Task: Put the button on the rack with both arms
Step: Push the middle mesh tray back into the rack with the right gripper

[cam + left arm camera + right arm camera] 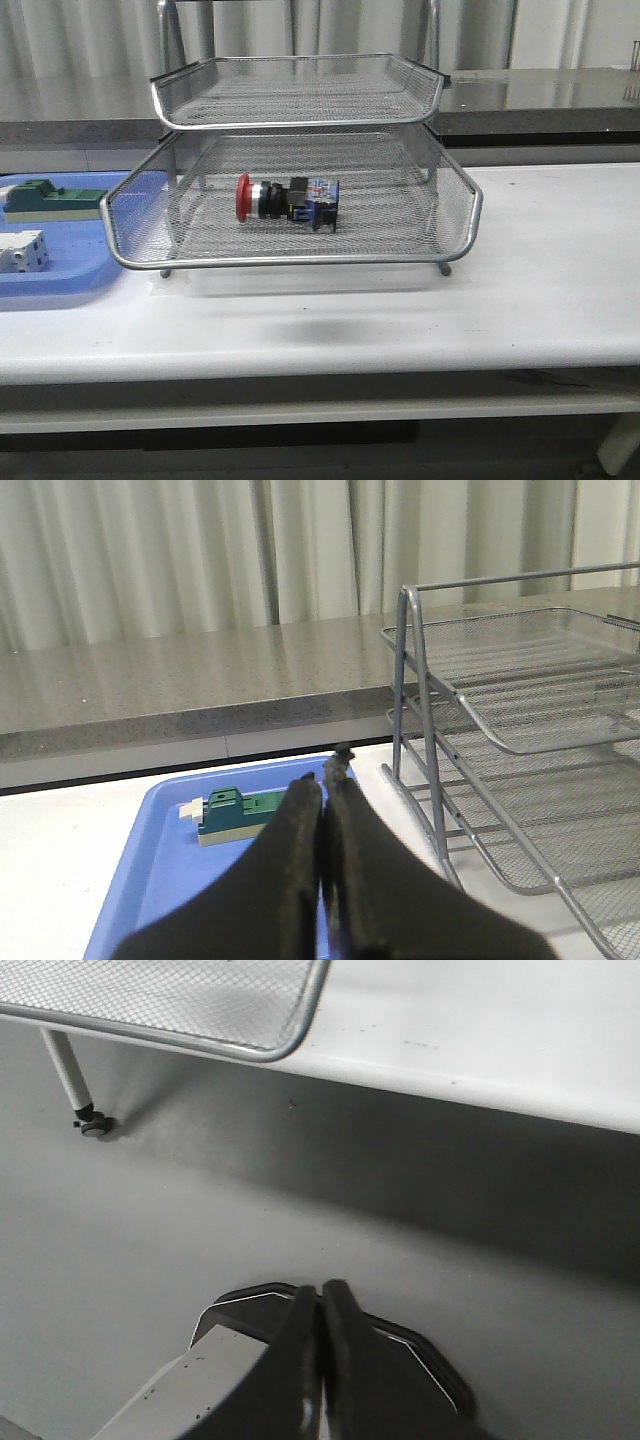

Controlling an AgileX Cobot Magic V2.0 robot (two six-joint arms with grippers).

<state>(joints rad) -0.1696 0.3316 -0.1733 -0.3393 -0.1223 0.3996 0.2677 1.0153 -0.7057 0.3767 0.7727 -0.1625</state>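
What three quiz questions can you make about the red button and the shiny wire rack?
1. True or false: the button lies on its side inside the rack.
2. Which tier holds it: A) the top one in view, B) the one under that, C) none?
3. Fill in: the green block sits in the blue ____.

Key: 1 true. 2 B. 3 tray. Bonus: the left gripper and the right gripper both have their jaws shut and empty.
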